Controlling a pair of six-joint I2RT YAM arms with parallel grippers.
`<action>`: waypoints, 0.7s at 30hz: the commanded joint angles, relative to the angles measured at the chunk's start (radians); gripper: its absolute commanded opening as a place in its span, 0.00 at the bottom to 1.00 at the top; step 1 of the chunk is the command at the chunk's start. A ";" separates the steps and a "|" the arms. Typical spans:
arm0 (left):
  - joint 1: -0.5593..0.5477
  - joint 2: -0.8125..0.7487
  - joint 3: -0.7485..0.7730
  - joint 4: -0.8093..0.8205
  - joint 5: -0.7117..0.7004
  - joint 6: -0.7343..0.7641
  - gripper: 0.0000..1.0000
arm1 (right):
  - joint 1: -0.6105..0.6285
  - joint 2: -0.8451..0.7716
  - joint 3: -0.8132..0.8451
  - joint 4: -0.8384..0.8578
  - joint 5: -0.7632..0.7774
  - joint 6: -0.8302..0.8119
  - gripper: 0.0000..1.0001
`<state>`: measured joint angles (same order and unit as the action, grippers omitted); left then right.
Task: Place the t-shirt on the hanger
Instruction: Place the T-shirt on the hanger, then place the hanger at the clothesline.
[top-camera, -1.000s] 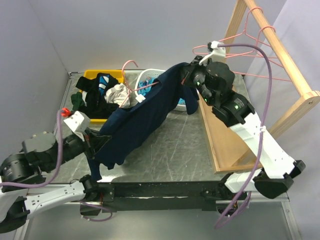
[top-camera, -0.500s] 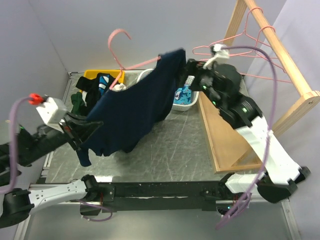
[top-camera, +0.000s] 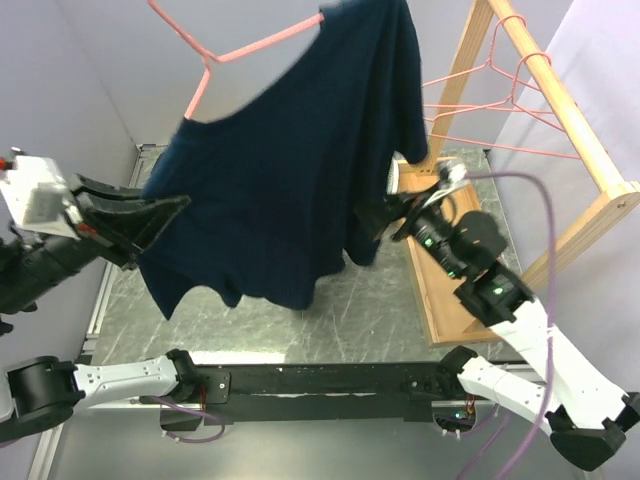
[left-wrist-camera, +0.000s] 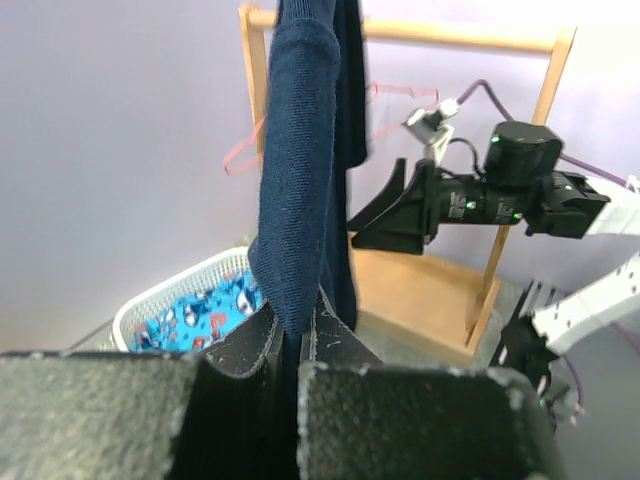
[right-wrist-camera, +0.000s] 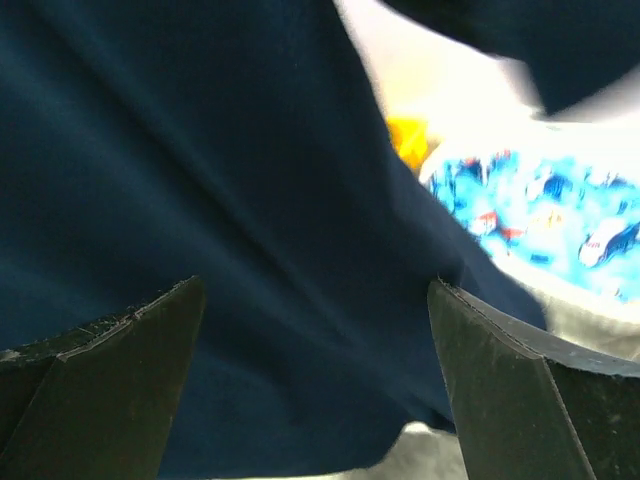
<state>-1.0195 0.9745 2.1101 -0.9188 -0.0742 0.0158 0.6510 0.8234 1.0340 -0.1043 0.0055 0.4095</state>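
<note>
left claw (left-wrist-camera: 298, 345): clamped on a fold at the left side of the t-shirt (top-camera: 290, 170); probably to hold the cloth spread
right claw (right-wrist-camera: 312, 295): fingers apart, cloth just ahead, nothing gripped; looks ready to take the other side
t-shirt: hangs above the bench (top-camera: 380, 300), draped from the hanger (top-camera: 255, 45)
views: left wrist alone proves the pinch; top alone shows the hanger; the left claw holds the hanger up through the cloth

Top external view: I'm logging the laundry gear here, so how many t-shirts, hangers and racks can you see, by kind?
Navy t-shirt: 1
Wooden rack: 1
Pink hangers: 3, one in the t-shirt and two on the rack
Total: 5
</note>
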 joint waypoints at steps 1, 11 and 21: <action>-0.001 -0.071 -0.097 0.119 0.004 0.004 0.01 | 0.094 -0.038 -0.184 0.143 -0.033 0.037 1.00; -0.001 -0.117 -0.205 0.101 0.025 0.007 0.01 | 0.729 -0.122 -0.520 0.380 0.376 -0.061 0.99; -0.001 -0.132 -0.255 0.150 0.027 0.007 0.01 | 0.905 -0.026 -0.463 0.188 1.044 0.042 1.00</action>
<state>-1.0195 0.8722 1.8622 -0.9577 -0.0498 0.0154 1.5635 0.8322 0.5354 0.1242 0.7784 0.4156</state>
